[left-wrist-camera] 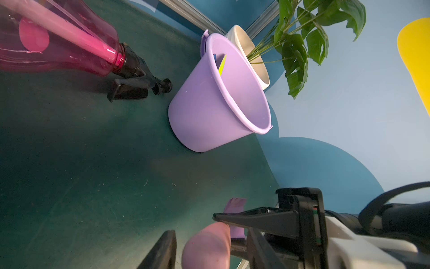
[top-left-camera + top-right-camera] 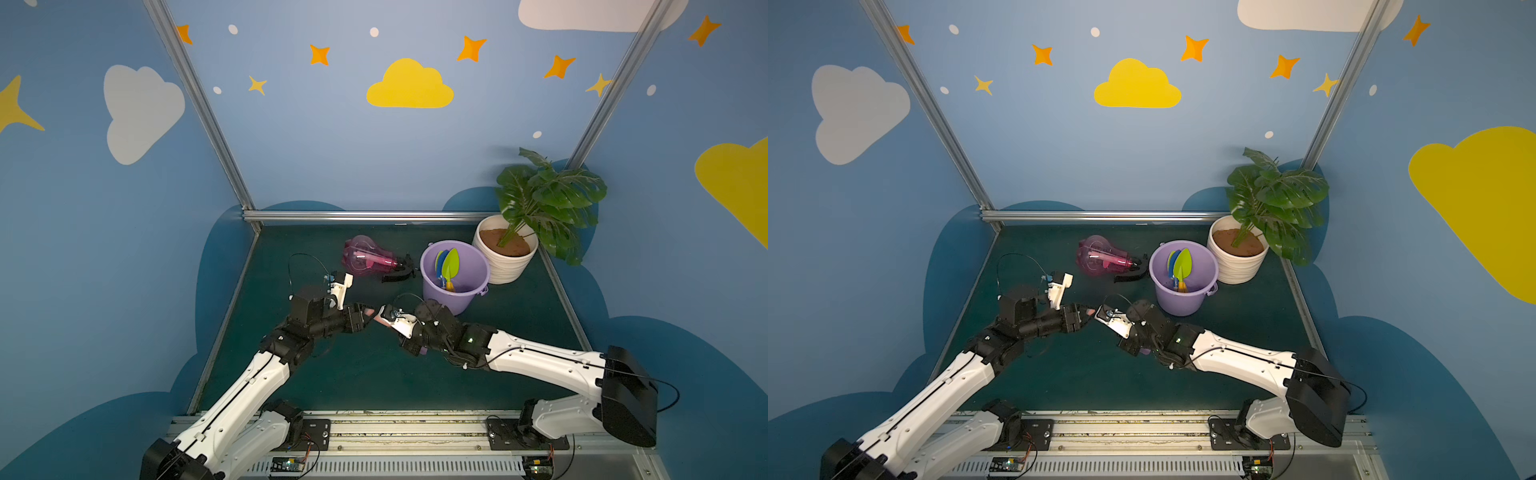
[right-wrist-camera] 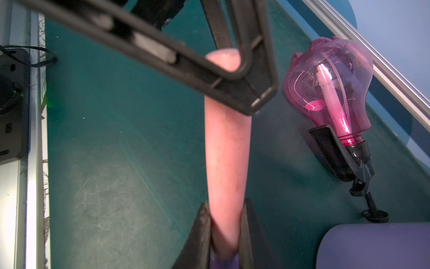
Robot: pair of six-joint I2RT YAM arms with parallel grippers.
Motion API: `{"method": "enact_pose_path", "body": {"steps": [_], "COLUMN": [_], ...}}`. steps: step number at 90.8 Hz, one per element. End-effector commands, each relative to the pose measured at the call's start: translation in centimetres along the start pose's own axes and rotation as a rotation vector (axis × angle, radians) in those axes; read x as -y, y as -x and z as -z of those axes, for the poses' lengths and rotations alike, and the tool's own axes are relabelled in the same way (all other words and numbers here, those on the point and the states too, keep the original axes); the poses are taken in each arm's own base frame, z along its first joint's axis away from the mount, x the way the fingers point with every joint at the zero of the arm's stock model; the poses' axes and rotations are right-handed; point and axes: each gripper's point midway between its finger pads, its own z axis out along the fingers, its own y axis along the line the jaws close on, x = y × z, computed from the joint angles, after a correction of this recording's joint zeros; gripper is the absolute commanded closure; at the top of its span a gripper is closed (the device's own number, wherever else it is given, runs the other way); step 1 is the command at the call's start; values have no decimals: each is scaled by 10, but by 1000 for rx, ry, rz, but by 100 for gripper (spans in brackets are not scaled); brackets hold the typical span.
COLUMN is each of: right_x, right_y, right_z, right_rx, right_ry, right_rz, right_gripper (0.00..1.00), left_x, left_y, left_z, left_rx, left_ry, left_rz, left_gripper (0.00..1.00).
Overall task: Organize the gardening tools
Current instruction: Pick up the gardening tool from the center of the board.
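A green shovel (image 2: pixel 451 264) and a blue shovel (image 2: pixel 439 262) stood in the bucket (image 2: pixel 449 297). Nearer, the right gripper (image 3: pixel 224 216) pinched the pink-handled shovel (image 3: pixel 226 151). The left gripper (image 1: pixel 209 235) was spread around its handle tip. The bottle (image 2: pixel 368 257) lay left of the bucket, not put away yet.

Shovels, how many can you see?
3 clearly: a green shovel and a blue shovel standing in the bucket, and a pink-handled shovel clamped in the right fingers. A green sliver behind the blue one may be a fourth.

Left arm (image 2: pixel 249 382) and right arm (image 2: pixel 540 361) reach inward; left claw (image 2: pixel 368 313) parted, right claw (image 3: pixel 224 209) pinched tight
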Motion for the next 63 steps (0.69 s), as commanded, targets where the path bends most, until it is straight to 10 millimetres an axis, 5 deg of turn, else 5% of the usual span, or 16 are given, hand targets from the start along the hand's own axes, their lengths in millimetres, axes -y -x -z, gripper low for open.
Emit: {"method": "enact_pose_path", "body": {"steps": [1, 34, 63], "right_x": [1, 2, 14], "right_y": [17, 15, 14], "right_z": [5, 0, 20], "right_rx": [62, 41, -19], "right_ry": [-8, -7, -7], "right_rz": [8, -8, -241], "right_gripper": [98, 95, 56], "left_x": [9, 12, 23], "left_y": [4, 8, 25], "left_z": [-1, -1, 13], "left_rx": [12, 36, 211], "left_ry": [-54, -69, -126], "left_rz": [-22, -41, -144], "left_gripper": [57, 84, 96]}}
